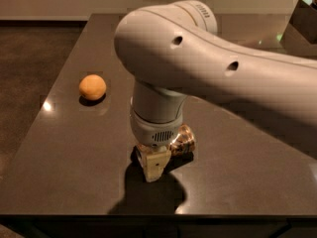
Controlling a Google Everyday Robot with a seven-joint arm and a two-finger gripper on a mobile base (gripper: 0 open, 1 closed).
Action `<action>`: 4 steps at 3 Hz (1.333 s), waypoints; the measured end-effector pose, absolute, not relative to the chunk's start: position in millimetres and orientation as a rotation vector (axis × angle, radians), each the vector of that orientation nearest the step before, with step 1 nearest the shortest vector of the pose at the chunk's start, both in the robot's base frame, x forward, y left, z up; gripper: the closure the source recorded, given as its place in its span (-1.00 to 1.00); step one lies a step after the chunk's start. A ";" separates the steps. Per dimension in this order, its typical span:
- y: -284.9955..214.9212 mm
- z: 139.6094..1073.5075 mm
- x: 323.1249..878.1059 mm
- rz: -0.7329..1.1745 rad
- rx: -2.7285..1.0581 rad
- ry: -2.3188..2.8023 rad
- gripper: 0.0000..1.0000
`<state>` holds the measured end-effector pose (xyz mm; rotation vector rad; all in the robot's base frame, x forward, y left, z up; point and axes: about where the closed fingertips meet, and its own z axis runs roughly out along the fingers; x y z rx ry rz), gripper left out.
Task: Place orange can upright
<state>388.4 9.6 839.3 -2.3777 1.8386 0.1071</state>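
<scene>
The orange can (184, 139) is shiny orange-brown with pale mottled patches. It lies on its side on the dark table (69, 172), near the front edge. My gripper (153, 166) points straight down at the table, right against the can's left part. The wrist hides most of the can, and only its right end shows past the wrist. The gripper's tip is at table level, with its shadow just in front of it.
A round orange fruit (92, 87) sits on the table at the left, well apart from the can. My large white arm (223, 78) spans the right half of the view. A dark angular object (302, 21) stands at the far right corner.
</scene>
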 end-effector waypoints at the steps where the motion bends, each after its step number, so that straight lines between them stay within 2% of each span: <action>1: 6.2 840.4 395.1 0.083 -2.370 1.848 0.22; 2: -0.3 855.2 406.2 0.160 -2.325 1.856 0.71; 3: -3.2 884.3 423.3 0.322 -2.209 1.842 1.00; 4: -6.8 906.7 438.0 0.520 -2.048 1.817 1.00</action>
